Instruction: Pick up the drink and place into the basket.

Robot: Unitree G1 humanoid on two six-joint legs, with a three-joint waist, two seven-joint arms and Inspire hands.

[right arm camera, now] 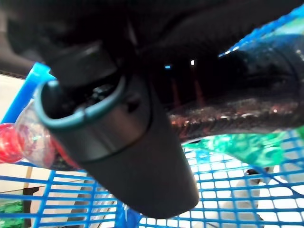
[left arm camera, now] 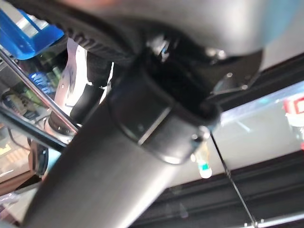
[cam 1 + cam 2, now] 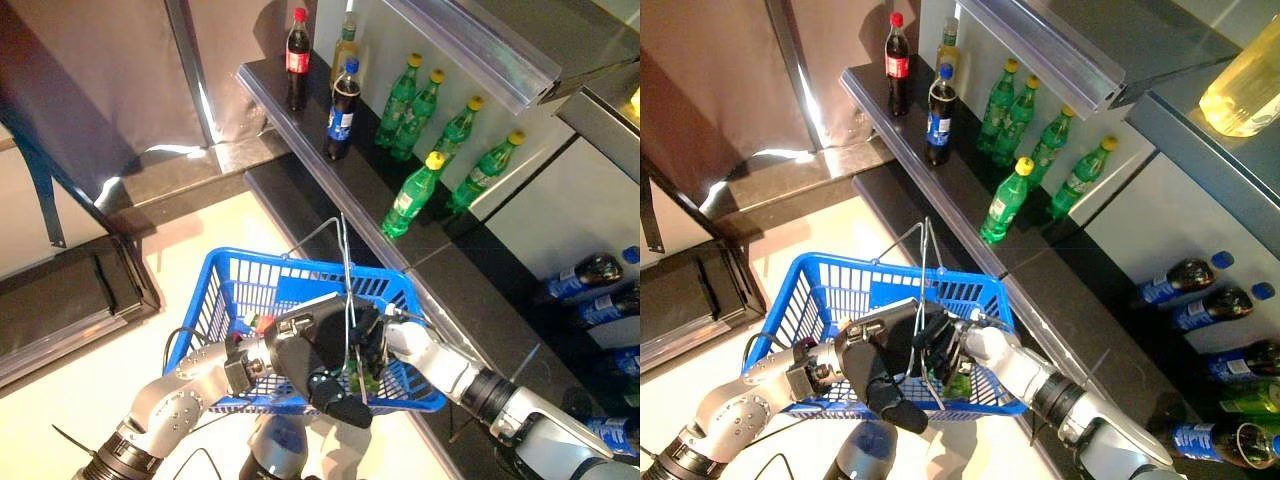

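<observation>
A blue wire-handled basket (image 3: 230,290) hangs in front of me. My left hand (image 3: 315,365) is curled round its raised metal handles (image 3: 345,270). My right hand (image 3: 395,340) reaches down inside the basket from the right. In the right wrist view its thumb (image 1: 128,142) and fingers close on a dark cola bottle (image 1: 247,109) with a red cap (image 1: 7,142). Under that bottle lies a green bottle (image 1: 237,147), down on the basket floor. In the left eye view my left hand hides most of the dark bottle; only its red cap (image 3: 262,322) shows.
A dark shelf (image 3: 300,130) runs along the right. On it stand a cola bottle (image 3: 297,58), a blue-labelled dark bottle (image 3: 342,110) and several green bottles (image 3: 412,195). More bottles (image 3: 580,275) lie on a lower shelf at the right. A dark low ledge (image 3: 90,290) is on the left.
</observation>
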